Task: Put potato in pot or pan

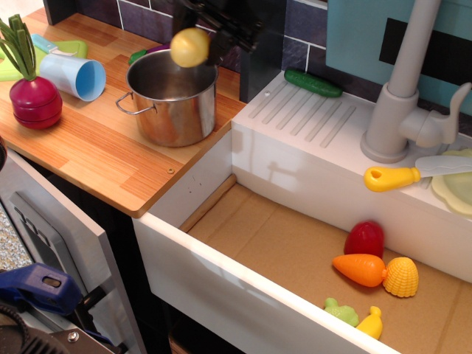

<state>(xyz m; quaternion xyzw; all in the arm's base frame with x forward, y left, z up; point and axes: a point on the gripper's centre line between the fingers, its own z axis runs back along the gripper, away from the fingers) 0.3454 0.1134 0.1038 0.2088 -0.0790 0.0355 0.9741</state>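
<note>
The pale-yellow potato (pixel 189 47) is held in the air over the open steel pot (pixel 173 96), above its far rim. My black gripper (pixel 203 37) comes in from the top of the view, blurred, and is shut on the potato. The pot stands upright on the wooden counter (pixel 96 155), with its loop handle (pixel 131 105) facing left. The inside of the pot shows only bare metal.
A light-blue cup (pixel 72 75) lies on its side left of the pot, beside a red radish toy (pixel 34 99). A cucumber (pixel 313 82) lies on the white drainboard. The sink basin holds a carrot (pixel 359 269), a red toy (pixel 364 239) and a ridged yellow shell (pixel 401 277). The faucet (pixel 405 88) stands at right.
</note>
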